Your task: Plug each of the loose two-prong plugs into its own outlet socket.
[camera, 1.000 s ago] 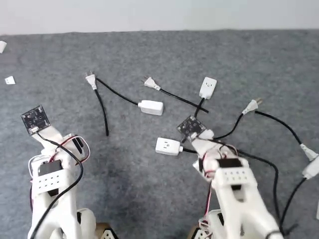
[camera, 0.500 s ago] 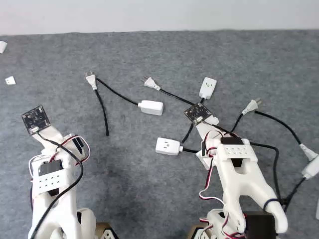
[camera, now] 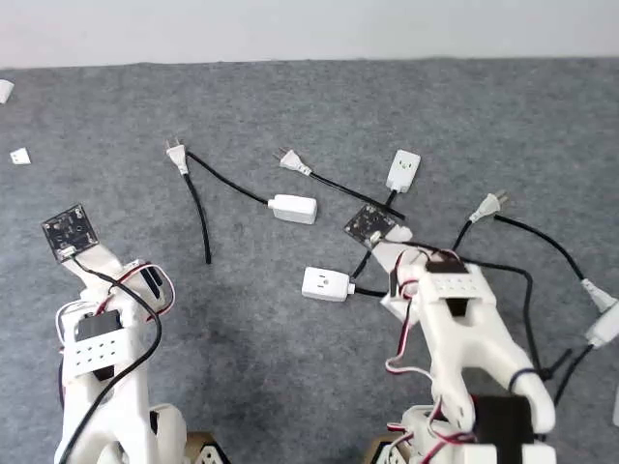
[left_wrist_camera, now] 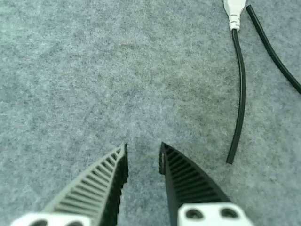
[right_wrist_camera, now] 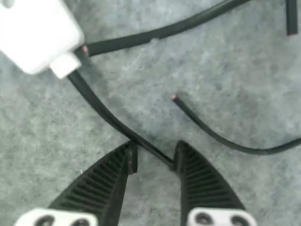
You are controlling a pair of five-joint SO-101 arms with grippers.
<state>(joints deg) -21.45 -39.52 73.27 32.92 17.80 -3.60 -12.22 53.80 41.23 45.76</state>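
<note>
The two arms stand at the near edge of the grey surface (camera: 251,387), one towards each near corner. The left gripper (left_wrist_camera: 143,151) hangs over bare surface with its jaws a narrow gap apart and nothing between them; beyond it lies the cut end of a black lead (left_wrist_camera: 239,94). The right gripper (right_wrist_camera: 155,149) sits near the middle of the surface, jaws parted somewhat wider, and a black cable (right_wrist_camera: 101,113) runs across the gap between the tips without being pinched. That cable comes from the nearest socket (camera: 326,283), a white block just beside the right arm (camera: 455,319). Farther out, near the centre, lies an oblong socket (camera: 293,208), and towards the right edge a right plug (camera: 488,205) rests with its prongs pointing outward. Beyond these the far socket (camera: 403,170) lies alone, with the middle plug (camera: 290,160) and the left plug (camera: 176,155) farther towards the left, all loose and apart from the sockets.
</note>
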